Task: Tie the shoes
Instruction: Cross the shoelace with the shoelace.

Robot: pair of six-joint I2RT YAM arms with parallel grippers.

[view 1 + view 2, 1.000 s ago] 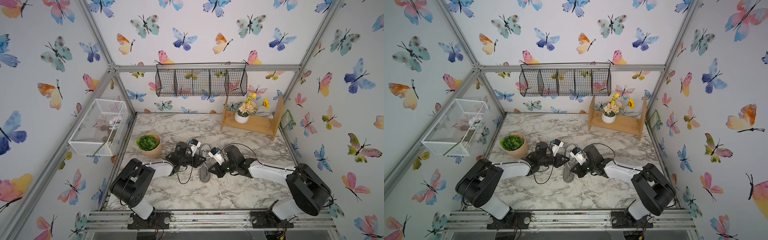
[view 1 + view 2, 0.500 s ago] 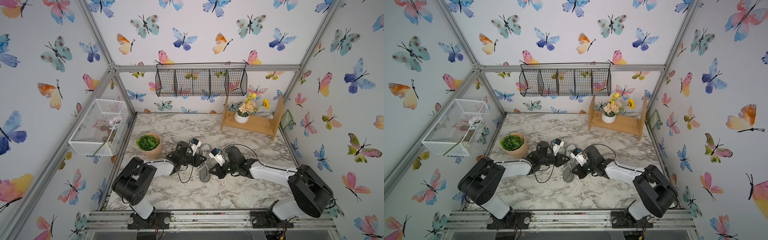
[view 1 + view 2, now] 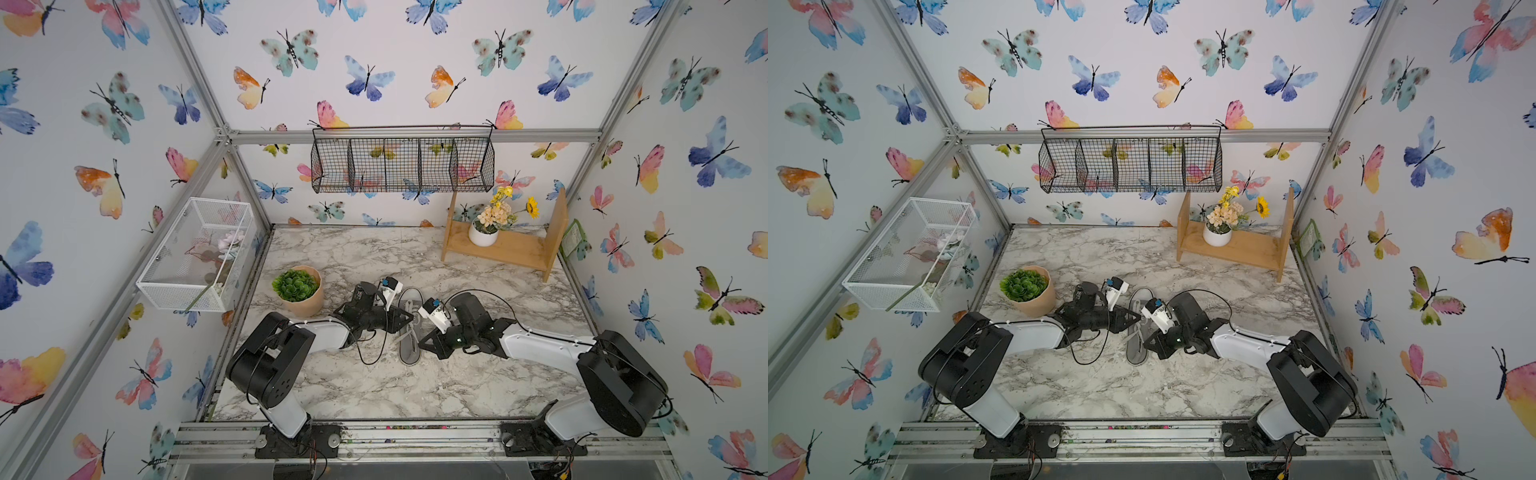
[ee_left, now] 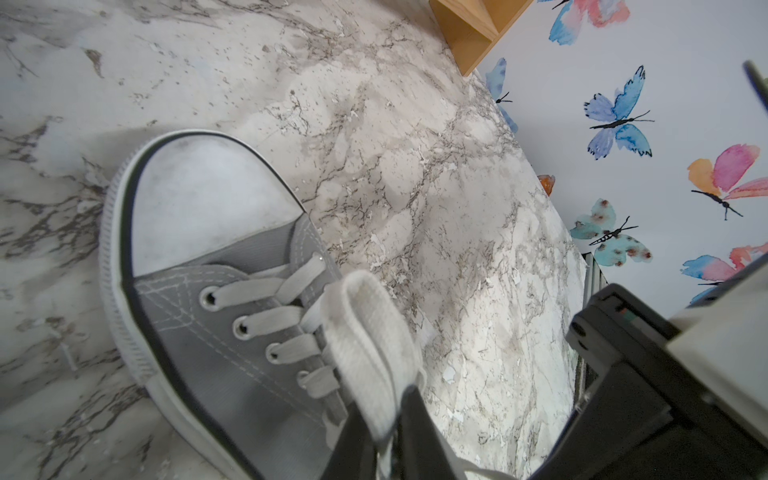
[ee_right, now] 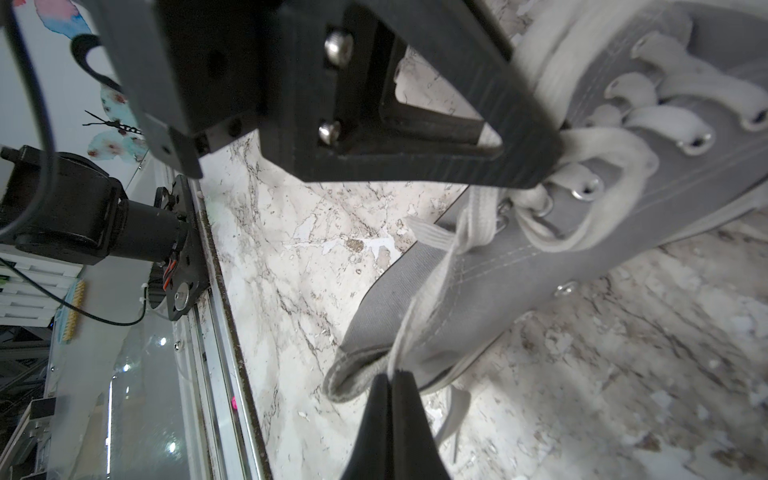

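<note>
Enclosure interior, seen in both top views. Walls (image 3: 395,54) on three sides carry white paper printed with watercolour butterflies, framed by aluminium struts (image 3: 540,135). The counter (image 3: 374,257) has a grey-veined marble finish and is evenly lit. A black wire basket (image 3: 402,166) with five compartments hangs on the back wall; a white mesh basket (image 3: 195,257) is fixed to the left wall. A wooden shelf (image 3: 511,249) stands at the back right, holding a white pot of flowers (image 3: 483,237). A tan pot with a green plant (image 3: 300,291) sits near the counter's left edge.
</note>
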